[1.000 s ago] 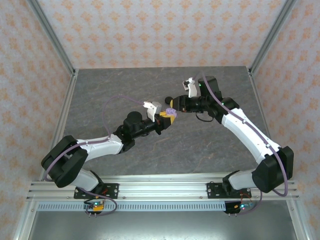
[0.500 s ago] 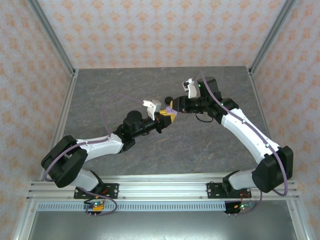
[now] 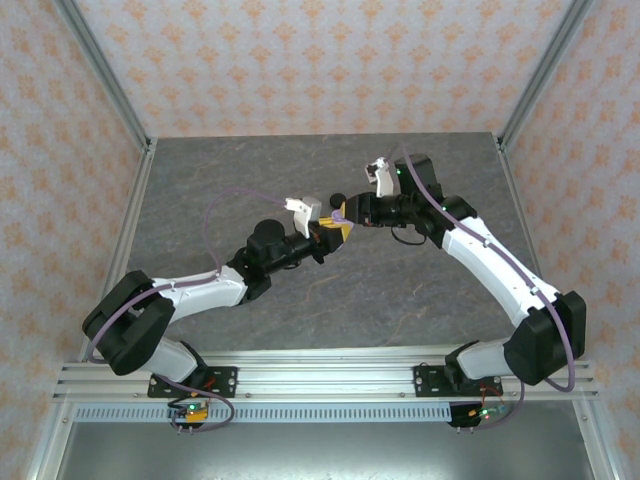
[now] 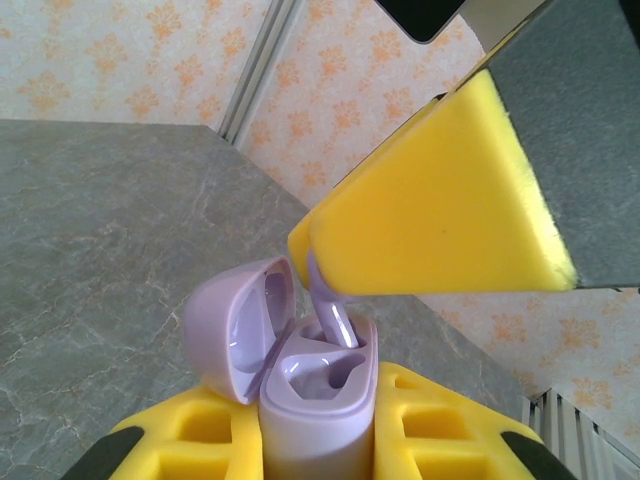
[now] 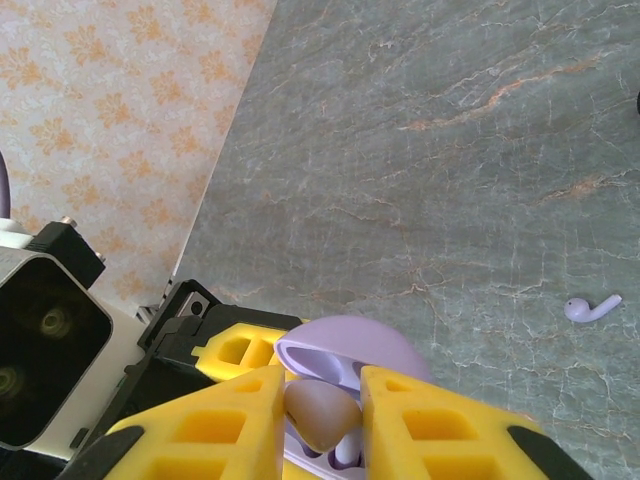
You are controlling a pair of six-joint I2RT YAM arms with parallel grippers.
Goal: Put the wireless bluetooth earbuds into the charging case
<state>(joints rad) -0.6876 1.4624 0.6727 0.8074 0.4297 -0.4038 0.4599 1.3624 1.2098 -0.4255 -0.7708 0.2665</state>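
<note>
Gripping the charging case [image 4: 318, 400] in the left jaws, closed on its lower body, yellow pads [image 4: 450, 440] against either flank. Holding it upright and raised clear of the bench [image 3: 400, 290], a plain lavender shell, with the lid [image 4: 235, 335] hinged open and leaning away to the left of those jaws as seen from the left wrist. Pinching a lavender earbud [image 5: 318, 415] between the right jaws, closed on its bulb, stem pointing down. Meeting the left jaws from above and from the opposite side, over the middle of the bench. Reaching with the stem tip just into the case's open well, directly above the left jaws; cannot tell whether touching the bottom of it. Leaving a second lavender earbud [image 5: 590, 307] lying flat on the bench, well apart from both jaws, off to the right as seen from the right wrist. Showing a small dark thing [image 3: 338, 198] on the bench just beyond the right jaws, too small to name.
</note>
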